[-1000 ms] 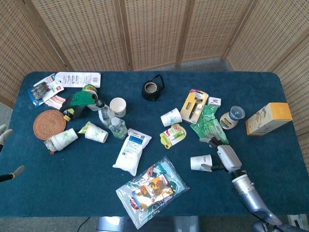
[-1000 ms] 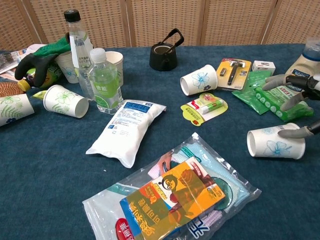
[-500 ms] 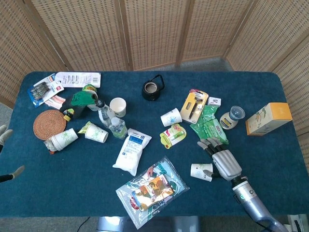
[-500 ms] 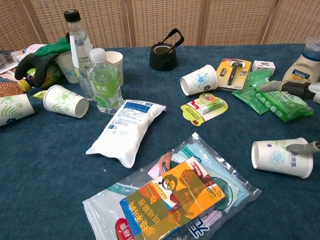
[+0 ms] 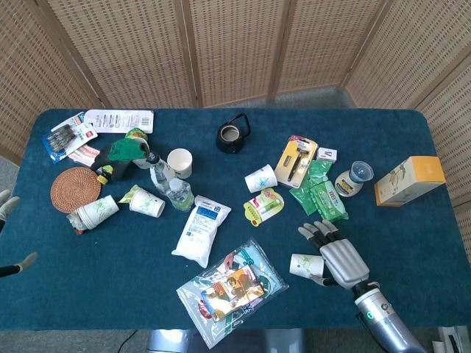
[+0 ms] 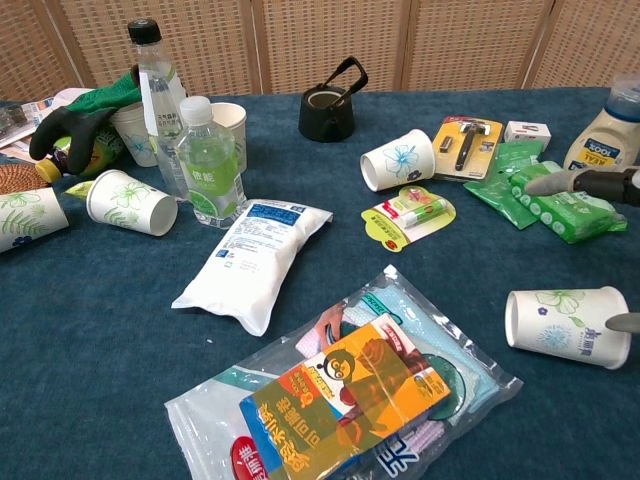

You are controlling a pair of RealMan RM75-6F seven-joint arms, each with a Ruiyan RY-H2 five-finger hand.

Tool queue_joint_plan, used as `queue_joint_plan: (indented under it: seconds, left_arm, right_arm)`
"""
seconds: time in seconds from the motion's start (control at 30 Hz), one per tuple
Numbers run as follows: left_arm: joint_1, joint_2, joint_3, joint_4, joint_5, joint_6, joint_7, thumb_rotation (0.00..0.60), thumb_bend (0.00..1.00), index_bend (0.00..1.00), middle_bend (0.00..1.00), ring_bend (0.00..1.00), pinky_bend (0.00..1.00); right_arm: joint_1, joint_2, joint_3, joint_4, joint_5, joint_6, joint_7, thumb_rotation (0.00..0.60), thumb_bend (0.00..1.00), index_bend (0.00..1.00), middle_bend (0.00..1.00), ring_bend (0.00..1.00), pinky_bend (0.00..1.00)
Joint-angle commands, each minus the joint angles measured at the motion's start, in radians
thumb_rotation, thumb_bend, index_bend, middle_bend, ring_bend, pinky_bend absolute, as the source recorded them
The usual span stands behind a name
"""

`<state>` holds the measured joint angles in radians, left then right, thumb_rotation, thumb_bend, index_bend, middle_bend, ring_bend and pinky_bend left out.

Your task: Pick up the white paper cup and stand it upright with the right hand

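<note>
A white paper cup (image 5: 305,265) with a blue flower print lies on its side near the table's front right, mouth facing right; the chest view shows the cup (image 6: 566,326) at the right edge. My right hand (image 5: 337,255) hovers just to its right, fingers spread over it. The thumb (image 6: 624,322) touches the cup near its rim, while a long finger (image 6: 578,182) stretches well above it, off the cup. Nothing is clasped. At the left edge of the head view only the tips of my left hand (image 5: 7,203) show, apart and empty.
A second flower cup (image 5: 261,179) lies on its side further back. Green packets (image 5: 319,193) and a lip-balm card (image 5: 263,206) lie behind the hand. A clear snack bag (image 5: 232,289) lies left of the cup. The table's front edge is close.
The right hand has drawn back toward the front edge. The cup has slid that way with it and turned slightly. The left hand has not moved.
</note>
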<state>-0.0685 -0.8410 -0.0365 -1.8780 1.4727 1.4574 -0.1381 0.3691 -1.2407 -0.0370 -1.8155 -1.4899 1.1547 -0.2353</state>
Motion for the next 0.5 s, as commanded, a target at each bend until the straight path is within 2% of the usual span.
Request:
queue_joint_plan:
  seconds: [0.03, 0.5]
  left_arm:
    - [-0.001, 0.000, 0.000, 0.000, 0.000, -0.001, 0.001, 0.600, 0.24, 0.00, 0.00, 0.00, 0.00]
    - [-0.004, 0.001, -0.001, 0.002, -0.006, -0.008, -0.003, 0.600, 0.24, 0.00, 0.00, 0.00, 0.00]
  right_arm:
    - [-0.004, -0.008, -0.006, -0.003, 0.004, -0.006, -0.024, 0.599, 0.15, 0.00, 0.00, 0.00, 0.08]
    - [0.004, -0.071, -0.007, -0.007, 0.043, -0.047, -0.102, 0.594, 0.15, 0.00, 0.00, 0.00, 0.08]
